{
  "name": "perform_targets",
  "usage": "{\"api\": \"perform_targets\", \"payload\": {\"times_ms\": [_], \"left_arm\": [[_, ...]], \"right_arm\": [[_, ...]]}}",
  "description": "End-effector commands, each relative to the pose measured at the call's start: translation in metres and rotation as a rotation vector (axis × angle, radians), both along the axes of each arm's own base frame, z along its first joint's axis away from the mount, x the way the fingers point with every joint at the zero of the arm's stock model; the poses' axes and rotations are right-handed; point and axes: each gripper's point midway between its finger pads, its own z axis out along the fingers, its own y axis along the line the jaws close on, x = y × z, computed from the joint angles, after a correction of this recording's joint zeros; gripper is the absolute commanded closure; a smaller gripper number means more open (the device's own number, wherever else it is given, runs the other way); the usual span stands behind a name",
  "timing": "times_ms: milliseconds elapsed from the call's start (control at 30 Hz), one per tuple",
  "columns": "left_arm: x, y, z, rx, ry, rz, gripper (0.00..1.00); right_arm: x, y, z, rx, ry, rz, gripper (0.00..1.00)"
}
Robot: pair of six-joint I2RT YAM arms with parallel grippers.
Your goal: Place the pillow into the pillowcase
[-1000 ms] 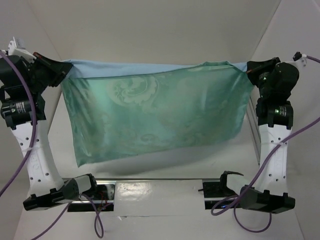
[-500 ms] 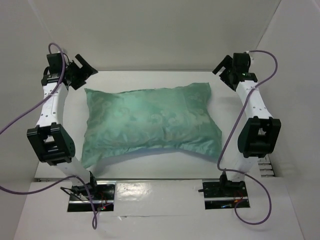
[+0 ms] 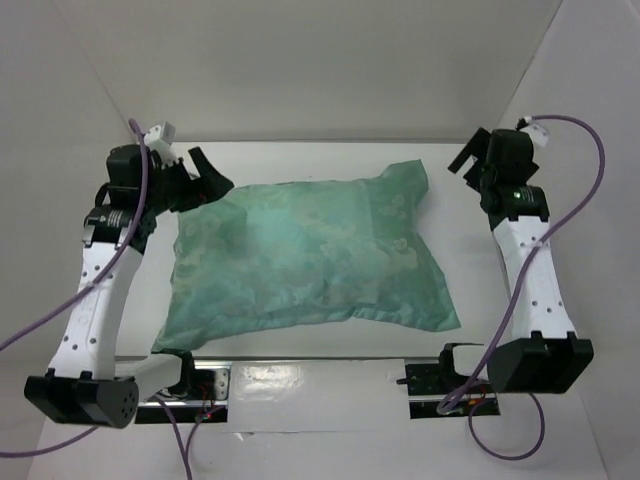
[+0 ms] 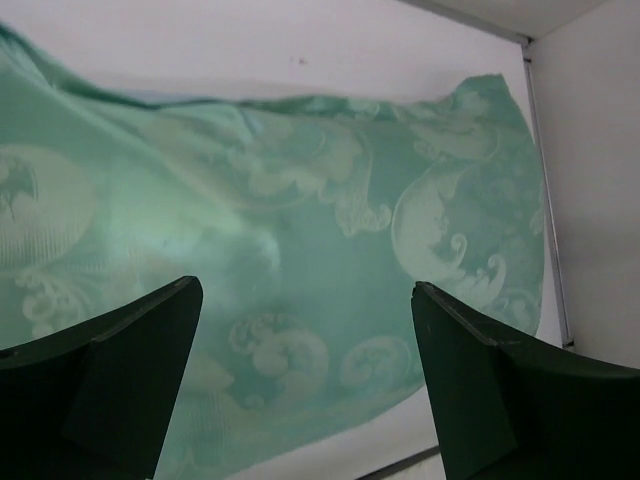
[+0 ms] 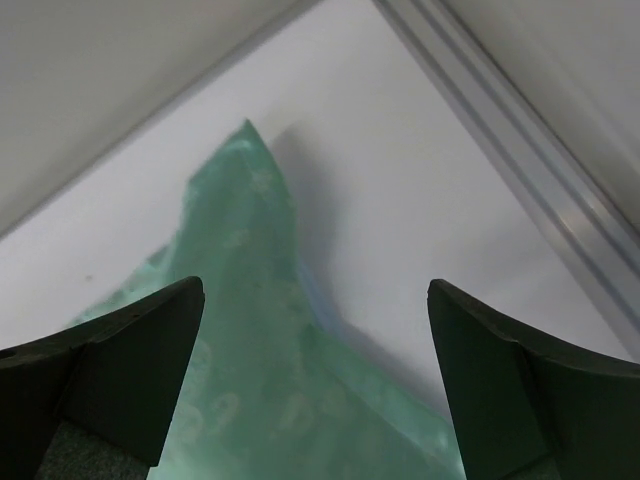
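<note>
Top external shows one pillowcase (image 3: 310, 255), two gaping claws (image 3: 204, 176) (image 3: 468, 157).

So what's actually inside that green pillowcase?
The pillowcase lies puffed and rounded on the table, so something plump fills it, probably a pillow. The filling itself cannot be seen: green cloth covers it in every view, and nothing white peeks out.

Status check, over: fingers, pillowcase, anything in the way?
Left gripper open, right gripper open, both empty. Pillowcase lies plump on table, no white pillow showing. Nothing in the way.
</note>
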Motion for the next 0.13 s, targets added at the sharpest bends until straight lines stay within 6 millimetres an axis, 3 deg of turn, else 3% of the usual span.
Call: {"api": "perform_targets", "payload": {"times_ms": [0,100], "left_arm": [[-0.018,-0.006,-0.009,0.02,-0.005,-0.027,0.01],[-0.026,-0.008,-0.001,0.016,-0.068,-0.035,0.01]], "right_arm": [[-0.037,-0.025,-0.033,-0.074,0.121,-0.099,0.0],[-0.048,-0.034,-0.037,-0.104,0.127,-0.13,0.0]]}}
